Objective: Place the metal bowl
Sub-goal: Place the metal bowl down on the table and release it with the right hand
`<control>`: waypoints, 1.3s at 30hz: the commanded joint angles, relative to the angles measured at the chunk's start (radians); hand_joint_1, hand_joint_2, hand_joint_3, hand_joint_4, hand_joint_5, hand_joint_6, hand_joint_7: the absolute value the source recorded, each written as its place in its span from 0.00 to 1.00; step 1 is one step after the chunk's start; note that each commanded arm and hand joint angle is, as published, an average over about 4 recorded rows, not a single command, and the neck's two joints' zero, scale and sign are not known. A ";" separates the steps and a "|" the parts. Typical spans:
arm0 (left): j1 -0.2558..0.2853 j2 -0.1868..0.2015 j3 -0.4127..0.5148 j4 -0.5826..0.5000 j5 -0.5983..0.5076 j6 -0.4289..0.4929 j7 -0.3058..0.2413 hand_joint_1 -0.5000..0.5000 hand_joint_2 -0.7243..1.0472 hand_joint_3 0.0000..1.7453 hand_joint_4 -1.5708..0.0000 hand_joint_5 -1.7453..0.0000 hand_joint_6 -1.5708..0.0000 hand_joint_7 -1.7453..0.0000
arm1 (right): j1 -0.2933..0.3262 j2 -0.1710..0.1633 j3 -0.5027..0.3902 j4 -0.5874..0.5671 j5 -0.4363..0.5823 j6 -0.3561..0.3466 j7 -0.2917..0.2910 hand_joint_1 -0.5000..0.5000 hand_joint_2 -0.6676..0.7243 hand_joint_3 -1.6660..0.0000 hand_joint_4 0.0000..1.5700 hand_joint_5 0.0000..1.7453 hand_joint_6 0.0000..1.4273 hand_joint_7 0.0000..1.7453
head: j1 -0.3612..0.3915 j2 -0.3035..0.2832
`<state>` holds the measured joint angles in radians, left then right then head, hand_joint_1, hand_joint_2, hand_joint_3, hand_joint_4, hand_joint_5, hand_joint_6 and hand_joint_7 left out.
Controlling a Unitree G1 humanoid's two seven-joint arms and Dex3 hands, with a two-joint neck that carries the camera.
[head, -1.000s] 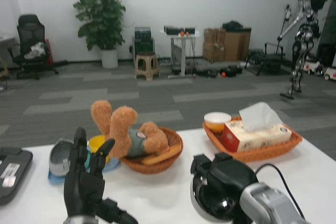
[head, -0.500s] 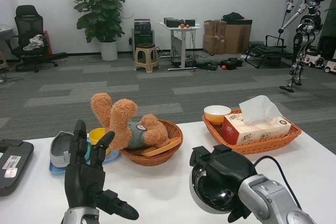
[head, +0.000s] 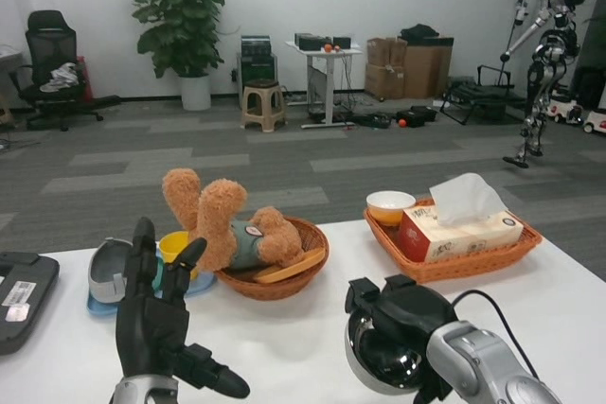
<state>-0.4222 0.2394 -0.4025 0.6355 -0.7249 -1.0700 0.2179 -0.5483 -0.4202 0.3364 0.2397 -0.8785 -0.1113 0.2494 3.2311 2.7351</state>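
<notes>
The metal bowl [head: 374, 374] is shiny and tipped on its side, low at the centre right of the white table [head: 284, 338]. My right hand [head: 402, 324] grips it from above, black fingers wrapped over its rim, and hides most of the bowl. My left hand [head: 156, 324] is raised at the lower left, open with fingers spread upward, holding nothing.
A wicker basket [head: 294, 281] with a teddy bear [head: 222, 224] sits behind centre. A second basket [head: 454, 257] at right holds a tissue box [head: 459, 229] and a small bowl [head: 390, 205]. A yellow cup [head: 175, 245], grey object [head: 109, 272] and black device [head: 19, 295] lie left.
The camera tilted slightly down and steadied. My right hand still holds the metal bowl in nearly the same spot. The left hand stays raised.
</notes>
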 commanded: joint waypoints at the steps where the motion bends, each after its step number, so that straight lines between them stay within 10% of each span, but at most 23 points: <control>1: 0.010 -0.002 0.002 0.005 -0.001 -0.007 0.000 0.00 0.00 0.00 0.40 0.47 1.00 1.00 | -0.055 0.015 0.008 0.077 -0.017 -0.029 -0.032 0.25 0.09 0.19 0.35 0.44 0.14 0.76 | -0.008 0.003; 23: -0.009 -0.002 -0.026 0.014 -0.005 -0.006 0.000 0.00 0.00 0.03 0.40 0.47 1.00 1.00 | -0.211 0.056 0.158 0.484 -0.088 -0.035 -0.142 0.25 0.09 0.19 0.28 0.50 0.06 0.76 | -0.043 -0.005; 39: -0.010 -0.002 -0.043 0.021 -0.018 -0.007 0.000 0.00 0.00 0.00 0.38 0.47 1.00 1.00 | -0.244 0.097 0.147 0.661 -0.085 0.015 -0.167 0.29 0.14 0.14 0.06 0.76 0.00 0.81 | -0.072 -0.051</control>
<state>-0.4267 0.2387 -0.4436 0.6530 -0.7352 -1.0704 0.2183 -0.7668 -0.3237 0.4925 0.8853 -0.9736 -0.1133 0.0865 3.1625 2.6883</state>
